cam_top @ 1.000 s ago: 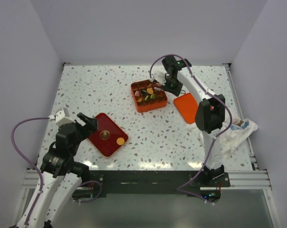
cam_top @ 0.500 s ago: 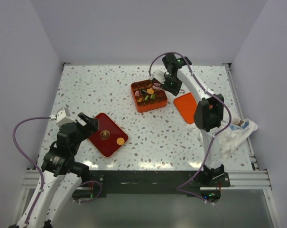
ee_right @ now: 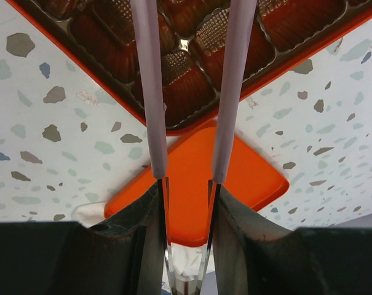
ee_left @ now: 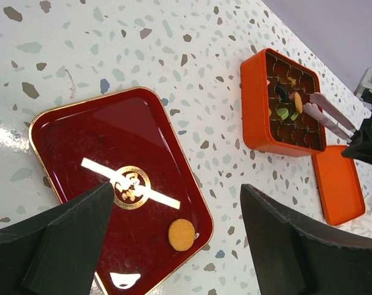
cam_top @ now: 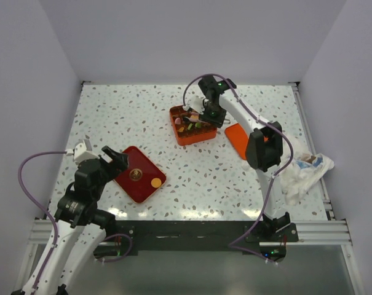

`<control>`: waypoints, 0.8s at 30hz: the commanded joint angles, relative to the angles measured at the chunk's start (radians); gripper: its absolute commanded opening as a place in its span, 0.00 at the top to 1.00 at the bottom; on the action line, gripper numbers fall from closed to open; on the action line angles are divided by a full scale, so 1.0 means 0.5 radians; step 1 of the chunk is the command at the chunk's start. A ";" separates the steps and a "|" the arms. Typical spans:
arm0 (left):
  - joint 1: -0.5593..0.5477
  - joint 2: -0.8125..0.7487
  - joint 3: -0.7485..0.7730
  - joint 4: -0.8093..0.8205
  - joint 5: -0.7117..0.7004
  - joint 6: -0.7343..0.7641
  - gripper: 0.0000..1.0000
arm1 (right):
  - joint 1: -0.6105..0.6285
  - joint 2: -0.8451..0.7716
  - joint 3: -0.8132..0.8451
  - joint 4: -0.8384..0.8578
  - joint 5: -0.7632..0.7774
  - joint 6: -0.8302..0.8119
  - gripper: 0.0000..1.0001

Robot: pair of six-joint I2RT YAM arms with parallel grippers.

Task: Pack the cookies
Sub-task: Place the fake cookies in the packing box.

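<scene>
Right gripper (ee_right: 187, 190) clamps tongs (ee_right: 150, 92) over the box (cam_top: 195, 141); well away from it, left gripper (ee_left: 176, 209) gapes empty above a cookie (ee_left: 181, 234).

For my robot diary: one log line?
left end effector: open near tray | right end effector: holds tweezers over box | tray: one cookie

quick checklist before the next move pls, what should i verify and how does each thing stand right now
1. Left pincer open: ok, jaws wide above the red tray.
2. Tray emptied: not ok, one orange cookie lies on it.
3. Right pincer holding the tongs: ok.
4. Tong tips empty: cannot tell, they are cut off in the wrist view and too small from above.
5. Orange box uncovered: ok, the lid lies beside it.
6. Free cups in the box: ok, several near ones are empty.
</scene>
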 commanded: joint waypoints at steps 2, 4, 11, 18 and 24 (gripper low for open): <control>-0.008 -0.009 -0.006 0.060 -0.010 -0.031 0.12 | -0.003 0.053 0.004 0.080 0.136 0.046 0.66; -0.008 -0.002 -0.006 0.063 -0.010 -0.031 0.12 | 0.000 0.069 0.010 0.086 0.149 0.055 0.66; -0.008 -0.005 -0.009 0.060 -0.010 -0.025 0.12 | 0.006 0.105 0.031 0.108 0.195 0.082 0.65; -0.008 -0.012 -0.006 0.054 -0.017 -0.019 0.12 | 0.012 0.118 0.016 0.126 0.225 0.104 0.66; -0.005 -0.018 -0.006 0.054 -0.016 -0.022 0.12 | 0.012 0.093 0.019 0.114 0.216 0.107 0.71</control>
